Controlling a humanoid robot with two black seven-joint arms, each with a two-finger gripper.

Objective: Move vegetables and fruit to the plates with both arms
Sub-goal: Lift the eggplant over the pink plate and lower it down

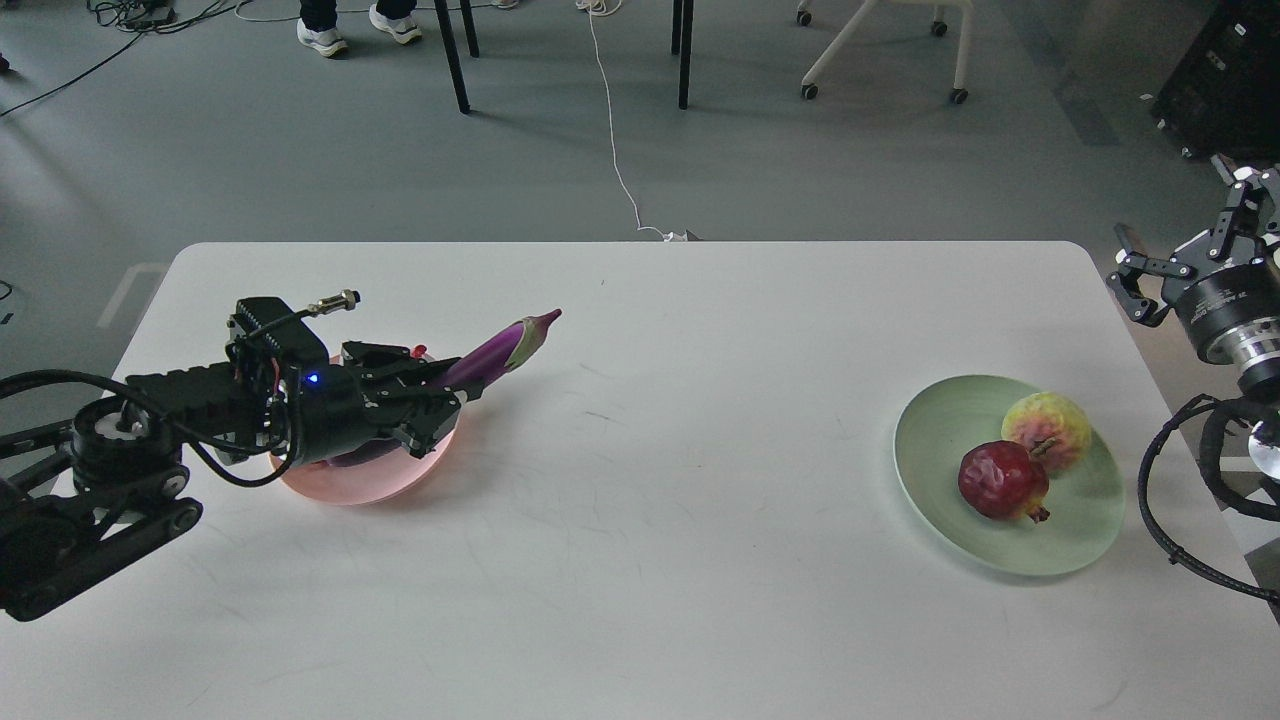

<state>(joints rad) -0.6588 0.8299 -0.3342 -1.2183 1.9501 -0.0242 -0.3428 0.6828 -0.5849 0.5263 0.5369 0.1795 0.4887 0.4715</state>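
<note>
Left arm: black links and looped cable come in from the left edge, low over the white table [640,480], and reach toward the pink plate [350,482].
Left gripper [445,385]: hangs over the pink plate with a blue light lit on its body; the jaws close around the lower part of the eggplant [505,347].
Eggplant: glossy purple, tilted up and away from the pink plate, its grey-green cap and pointed tip sticking out past the plate's far rim on the side toward the green plate [935,470]; whether its lower end touches the pink plate I cannot tell, as the gripper hides it.
Chili pepper [418,352]: only a small red bit shows at the far rim of the pink plate, behind the gripper; the rest is hidden.
Pink plate: on the table's left part, well apart from the green plate; mostly covered by the gripper.
Green plate: on the table's right part, near the right edge.
Pomegranate [1003,480]: dark red, lying on the green plate, on its near side.
Yellow-green fruit [1048,430]: bumpy, blushed pink, on the green plate just behind the pomegranate and touching it.
Right gripper [1148,283]: raised beyond the table's right edge, well apart from the green plate; jaws spread apart and holding nothing.
</note>
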